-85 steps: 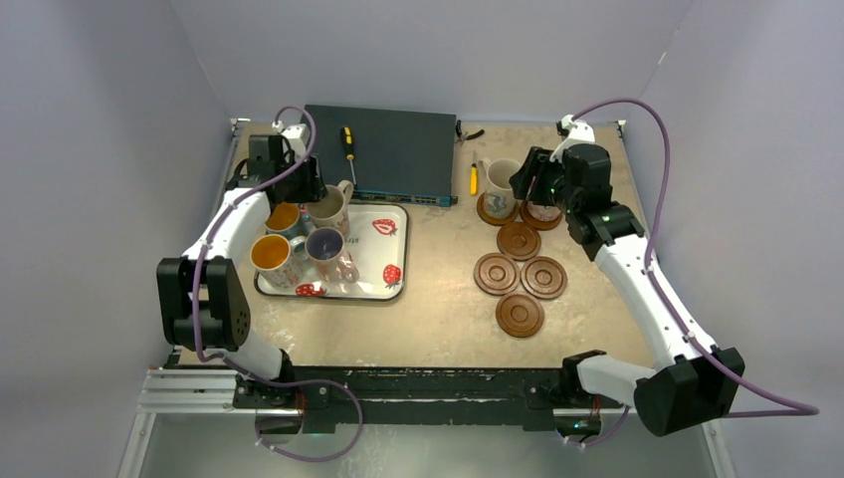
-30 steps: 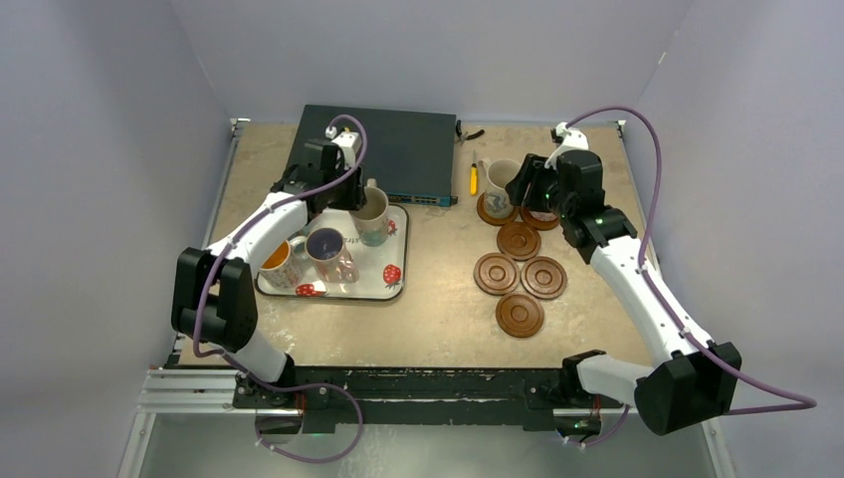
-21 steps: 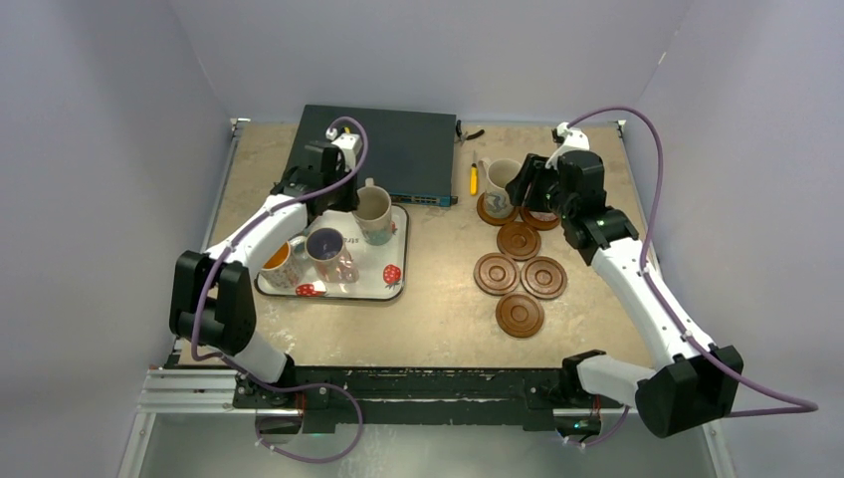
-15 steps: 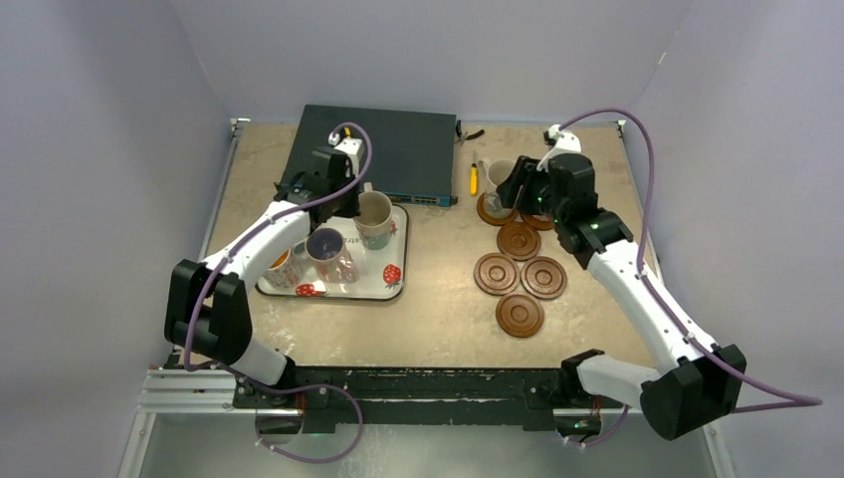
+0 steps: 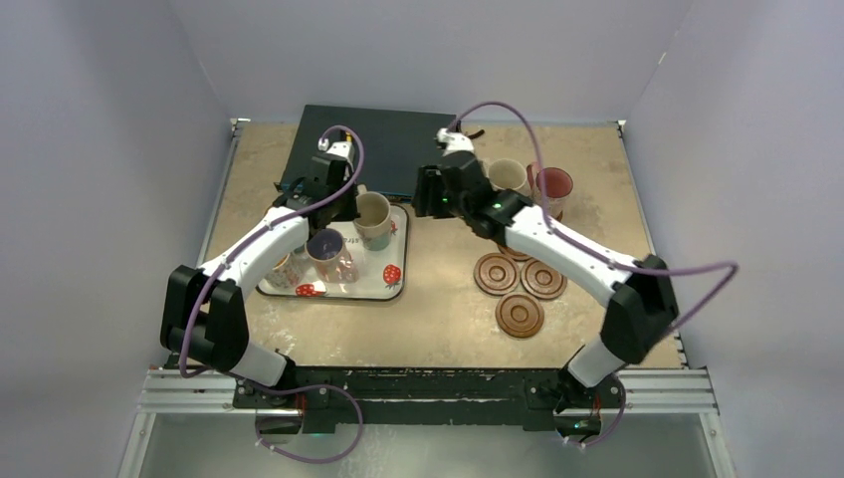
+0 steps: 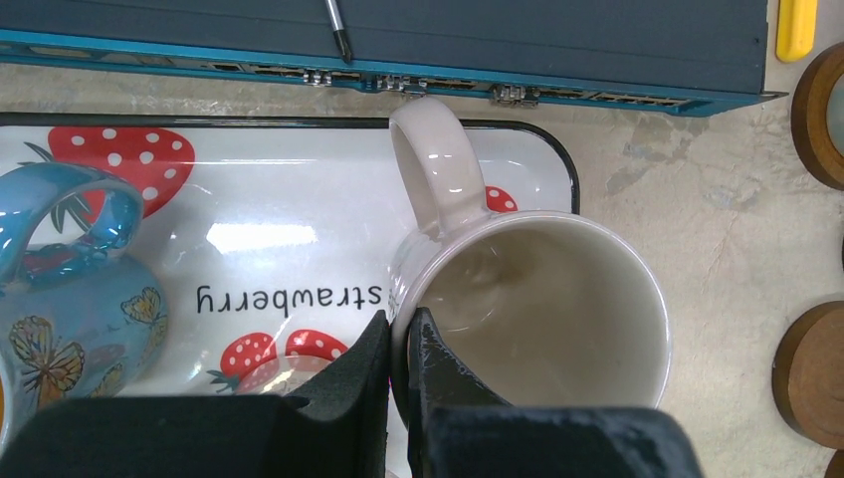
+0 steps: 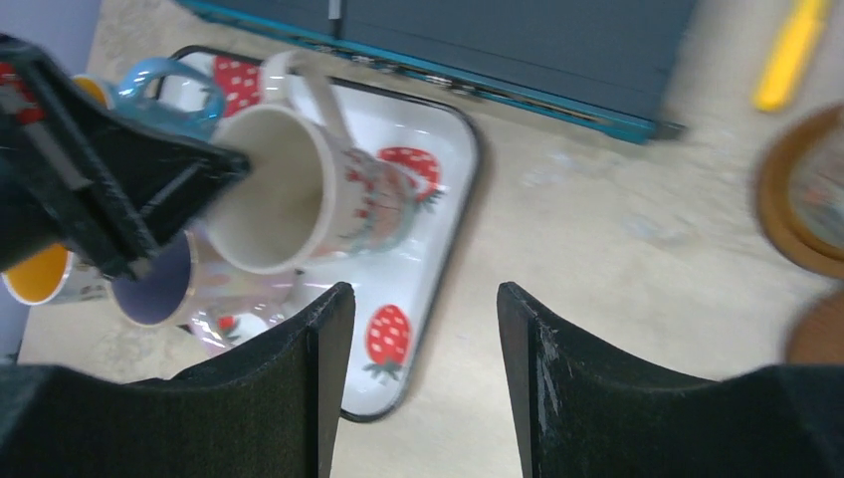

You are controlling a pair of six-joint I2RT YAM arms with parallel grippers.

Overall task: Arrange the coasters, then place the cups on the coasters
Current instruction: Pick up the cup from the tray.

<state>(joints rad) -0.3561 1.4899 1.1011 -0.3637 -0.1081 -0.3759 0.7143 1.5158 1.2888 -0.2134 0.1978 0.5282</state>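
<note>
1. Top external view first: spotting the left claw (image 5: 350,206) pinched tight on the rim of a cream mug (image 5: 374,218), over the far right corner of the white strawberry tray (image 5: 390,289).
2. Same grab up close from the left wrist cam: one finger (image 6: 443,388) inside the cup wall, the other outside, handle pointing away toward the dark blue switch box (image 6: 557,40). Can't tell whether lifted or resting on the tray, tbh.
3. Also on that tray: a purple-inside mug (image 5: 324,243) just nearer than the held one, an orange-inside mug (image 5: 283,267) half tucked under the left arm (image 5: 261,239), plus a blue butterfly mug (image 6: 70,299) off to the left in the wrist shot.
4. Right claw (image 7: 418,388) hanging over the middle of the worktop (image 5: 438,299), just right of the held mug and aimed at it, fingers spread to a middling gap, gripping nothing.
5. Over on the right half: a second cream mug (image 5: 509,175) and a pink-inside mug (image 5: 554,184) side by side near the back edge. Underside of both blocked by the right arm (image 5: 567,249), so no call on that.
6. Nearer the arm bases: three bare coasters (image 5: 520,315) in a tight cluster, with a fourth peeking out from beneath the right arm just behind them.
7. Bonus clutter: a yellow screwdriver handle (image 6: 796,25) by the right end of the switch box.
</note>
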